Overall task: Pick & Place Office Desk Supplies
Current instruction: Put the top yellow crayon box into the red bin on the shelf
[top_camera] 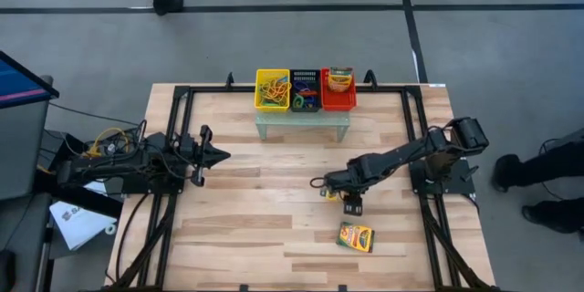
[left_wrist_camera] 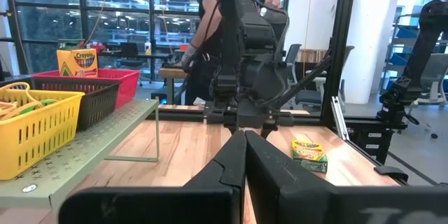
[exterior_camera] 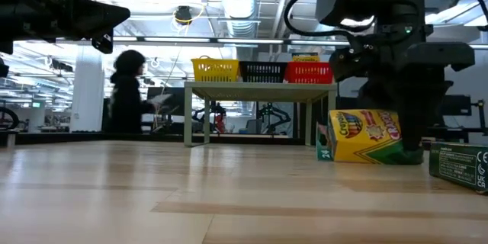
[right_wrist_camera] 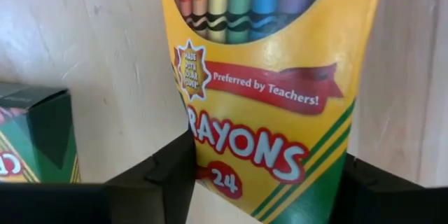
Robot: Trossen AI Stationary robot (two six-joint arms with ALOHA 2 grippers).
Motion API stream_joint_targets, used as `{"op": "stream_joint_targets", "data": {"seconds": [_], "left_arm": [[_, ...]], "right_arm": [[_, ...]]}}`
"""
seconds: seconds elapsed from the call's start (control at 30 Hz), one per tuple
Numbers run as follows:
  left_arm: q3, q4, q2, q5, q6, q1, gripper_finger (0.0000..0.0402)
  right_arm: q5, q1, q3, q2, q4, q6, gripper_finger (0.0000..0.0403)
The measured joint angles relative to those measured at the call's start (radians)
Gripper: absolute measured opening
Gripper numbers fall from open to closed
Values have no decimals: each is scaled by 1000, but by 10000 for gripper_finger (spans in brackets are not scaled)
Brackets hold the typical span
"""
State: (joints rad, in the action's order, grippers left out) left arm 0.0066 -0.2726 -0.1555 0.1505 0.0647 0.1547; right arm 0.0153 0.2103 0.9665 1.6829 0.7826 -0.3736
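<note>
The right gripper is straddling a crayon box, jaws apart on either side, its long axis pointing away from the fingers.

my right hand is low over the worktop, its fingers either side of one crayon box. a second crayon box lies on the worktop just beside it, nearer the front edge. a third sits in the rightmost basket on the small shelf at the back. my left hand waits far left
</note>
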Motion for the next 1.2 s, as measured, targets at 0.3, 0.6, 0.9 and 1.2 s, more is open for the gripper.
{"op": "stream_joint_targets", "data": {"seconds": [0.3, 0.6, 0.9, 1.2], "left_arm": [[0, 0, 0, 0, 0, 0, 0], [0, 1, -2, 0, 0, 0, 0], [0, -7, -3, 0, 0, 0, 0], [0, -14, -17, 0, 0, 0, 0]], "right_arm": [[-261, 79, -3, -105, -109, -45, 209], [-394, 74, -209, -155, -754, 82, 208], [-405, 44, -358, -40, -1209, 217, 208], [-406, 46, -365, 101, -1263, 185, 208]]}}
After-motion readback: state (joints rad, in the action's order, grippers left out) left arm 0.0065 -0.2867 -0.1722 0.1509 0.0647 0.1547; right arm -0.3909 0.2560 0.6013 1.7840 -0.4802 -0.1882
